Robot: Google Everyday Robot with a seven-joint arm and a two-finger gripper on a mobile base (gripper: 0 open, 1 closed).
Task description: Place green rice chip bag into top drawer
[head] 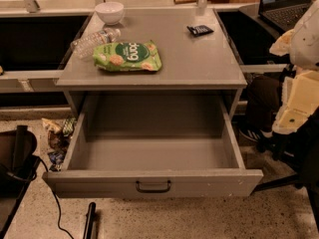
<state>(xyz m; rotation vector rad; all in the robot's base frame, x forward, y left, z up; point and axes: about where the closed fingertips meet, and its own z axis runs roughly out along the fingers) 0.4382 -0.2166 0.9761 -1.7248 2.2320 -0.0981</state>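
The green rice chip bag (128,56) lies flat on the grey cabinet top (194,59), on its left half, logo up. The top drawer (152,148) below it is pulled wide open toward me; its plain grey inside holds nothing, and a dark pull handle (153,186) sits centred on the front panel. My gripper (294,108) hangs at the right edge of the view, to the right of the drawer and cabinet, well away from the bag, and it holds nothing that I can see.
A clear water bottle (94,41) lies just left of the bag, touching it. A white bowl (109,12) and a small black packet (200,30) sit at the back. A laptop (286,4) is at the back right. Wrappers (57,138) and a dark bag with a cable (17,158) lie on the floor at the left.
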